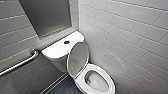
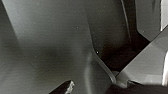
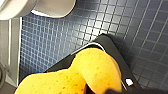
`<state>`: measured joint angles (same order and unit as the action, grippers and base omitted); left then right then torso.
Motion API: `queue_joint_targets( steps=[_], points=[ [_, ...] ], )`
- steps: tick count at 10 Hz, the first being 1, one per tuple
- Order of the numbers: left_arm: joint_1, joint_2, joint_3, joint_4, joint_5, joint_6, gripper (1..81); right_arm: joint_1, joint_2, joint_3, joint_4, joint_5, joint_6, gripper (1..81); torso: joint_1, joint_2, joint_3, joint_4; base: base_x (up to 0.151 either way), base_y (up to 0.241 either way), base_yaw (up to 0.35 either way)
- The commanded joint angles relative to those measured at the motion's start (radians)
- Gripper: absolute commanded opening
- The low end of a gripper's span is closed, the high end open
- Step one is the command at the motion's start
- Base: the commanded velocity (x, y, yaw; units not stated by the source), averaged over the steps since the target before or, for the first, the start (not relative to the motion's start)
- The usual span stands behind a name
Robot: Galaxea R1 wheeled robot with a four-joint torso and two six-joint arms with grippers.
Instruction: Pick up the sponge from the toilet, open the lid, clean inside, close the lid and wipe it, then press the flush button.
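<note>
With the white glossy oval plastic lid (image 1: 78, 58) standing open, the inside-cleaning step appears in hand: the right pincer (image 3: 93, 86) grips the small orange rounded sponge (image 3: 82, 70) above the blue-tiled floor (image 3: 62, 37), and the next move calls for lowering it into the white ceramic toilet (image 1: 110, 83) bowl

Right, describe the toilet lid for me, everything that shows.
The lid is a smooth, glossy white oval, plastic by its look, as wide as the bowl. It stands raised, tilted back, inner face toward the bowl, lower end at the bowl's rear. Its upper edge reaches the front of the tank; whether they touch I cannot tell.
</note>
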<state>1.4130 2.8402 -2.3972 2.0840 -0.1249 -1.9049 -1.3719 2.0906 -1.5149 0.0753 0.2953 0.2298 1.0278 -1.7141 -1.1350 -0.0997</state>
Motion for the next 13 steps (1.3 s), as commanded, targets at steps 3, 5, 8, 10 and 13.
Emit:
queue_joint_targets(
  steps=[3,5,8,10,13],
  points=[
    [0.007,-0.002,0.012,0.008,0.021,0.006,81.1,0.381,-0.211,0.237,0.035,-0.155,0.026,1.0,0.000,0.000,0.000,0.000,0.000,0.000,0.000],
    [0.007,-0.001,0.004,0.007,0.021,0.004,81.1,0.524,-0.177,0.230,0.063,-0.251,0.026,1.0,0.000,0.000,0.000,0.000,0.000,0.000,0.000],
    [0.007,0.002,-0.010,0.005,0.019,0.001,81.1,0.716,-0.079,0.147,0.089,-0.388,0.032,1.0,0.000,0.000,0.000,0.000,0.000,0.000,0.000],
    [0.008,0.016,-0.025,0.007,0.019,0.001,81.1,0.799,-0.006,0.092,0.089,-0.452,0.043,1.0,0.000,0.001,0.000,0.076,0.000,0.000,0.000],
    [0.008,0.042,-0.068,0.007,0.019,0.001,81.1,0.875,0.102,0.000,0.089,-0.515,0.059,1.0,0.000,0.001,0.000,0.148,0.000,0.000,0.000]
  ],
)
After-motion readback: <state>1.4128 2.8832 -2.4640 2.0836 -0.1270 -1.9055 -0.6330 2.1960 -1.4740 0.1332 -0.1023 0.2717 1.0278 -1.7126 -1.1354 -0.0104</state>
